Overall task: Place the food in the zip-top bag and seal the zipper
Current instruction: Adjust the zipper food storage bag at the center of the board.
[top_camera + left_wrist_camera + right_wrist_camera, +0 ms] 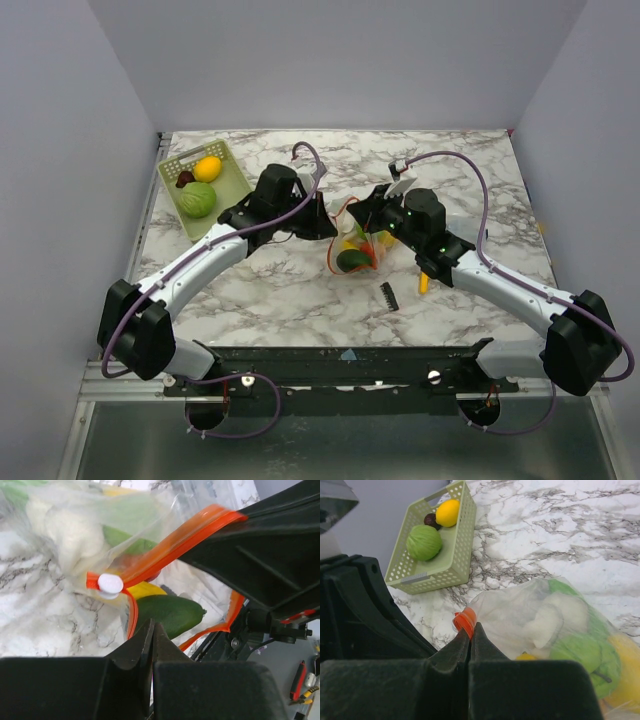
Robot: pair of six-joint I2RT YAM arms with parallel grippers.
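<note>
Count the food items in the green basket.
3: a yellow fruit at the basket's far end, a small dark red one beside it, a green ball nearer. More may hide underneath.

one bag [520, 615], one basket [435, 580], maybe three loose fruits [424, 542]

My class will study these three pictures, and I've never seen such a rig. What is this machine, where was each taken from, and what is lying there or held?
Two robot arms with two-finger grippers. One picture looks down from above; the others come from cameras on each wrist. On the marble table are a green basket of toy food and a zip-top bag holding more. The right gripper pinches its orange zipper; the left gripper is shut and empty near the bag's edge.
</note>
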